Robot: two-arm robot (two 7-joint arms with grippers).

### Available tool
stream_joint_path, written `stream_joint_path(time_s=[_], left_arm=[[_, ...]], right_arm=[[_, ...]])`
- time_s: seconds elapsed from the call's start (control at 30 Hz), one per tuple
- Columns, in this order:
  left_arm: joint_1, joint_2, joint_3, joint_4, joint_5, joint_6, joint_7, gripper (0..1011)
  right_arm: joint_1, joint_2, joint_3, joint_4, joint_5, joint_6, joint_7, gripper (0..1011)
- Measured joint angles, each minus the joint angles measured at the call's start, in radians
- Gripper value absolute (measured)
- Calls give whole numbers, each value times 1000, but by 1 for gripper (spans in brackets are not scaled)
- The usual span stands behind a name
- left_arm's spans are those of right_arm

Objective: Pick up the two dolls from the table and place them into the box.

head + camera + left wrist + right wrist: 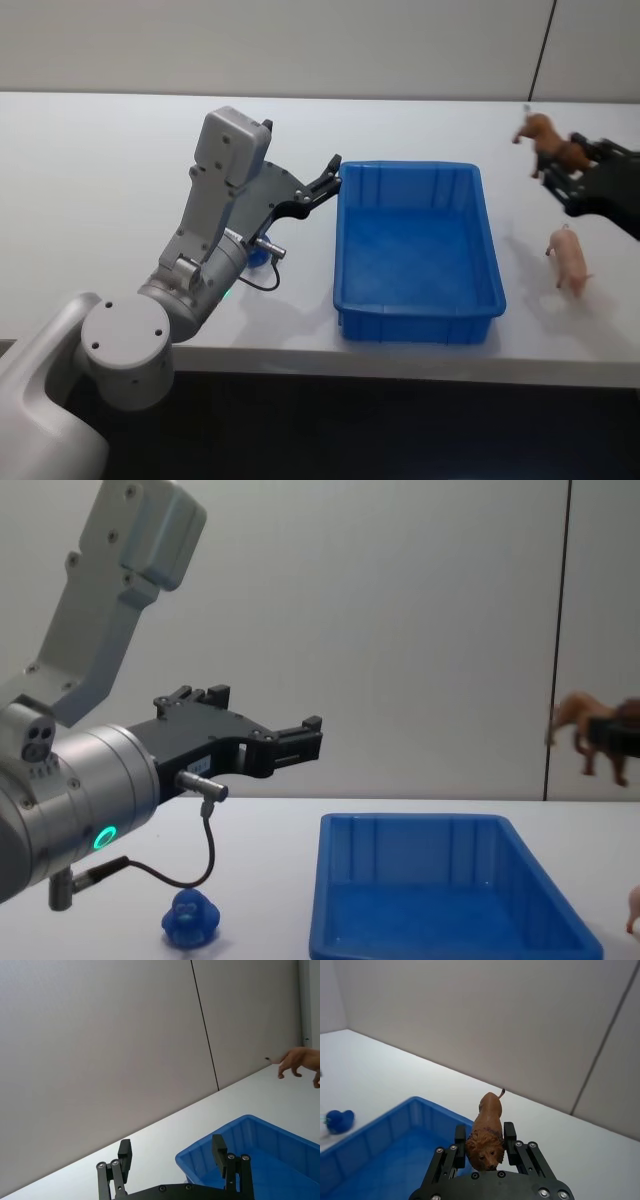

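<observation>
The blue box (pixel 415 323) sits mid-table. Left of it stands the small blue doll (pixel 190 918), partly hidden behind my left arm (pixel 258 257). My left gripper (pixel 333 173) hovers open and holds nothing, above the table just outside the box's far left corner. The pink pig doll (pixel 570 258) lies on the table right of the box. Beyond the box's far right corner, my right gripper (pixel 485 1135) is raised above the table and shut on a brown lion figure (pixel 487 1125), whose head faces the wrist camera.
The white table (pixel 100 170) runs to a pale wall behind. Its front edge lies just in front of the box. My left arm (pixel 200 240) rises over the table's left front part, above the blue doll.
</observation>
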Motion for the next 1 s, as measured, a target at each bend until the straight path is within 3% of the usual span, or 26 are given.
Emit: stream_joint_path(time_s=[0.23,0.47,0.6,0.63,0.67,1.0], left_arm=[[0,0,0,0,0,0,0,1001],[0,0,0,0,0,0,0,1001],[0,0,0,0,0,0,0,1001],[0,0,0,0,0,0,0,1001],[0,0,0,0,0,0,0,1001],[0,0,0,0,0,0,0,1001]], right_arm=[[50,-44,-42,8,-42,13,77,435],[105,-94,-88,62,-99,44,149,450],[146,-127,-115,119,-138,60,182,553],[151,-132,-118,127,-144,62,186,634],[161,-139,-124,142,-154,65,193,652],[198,-164,-140,195,-184,70,200,931]])
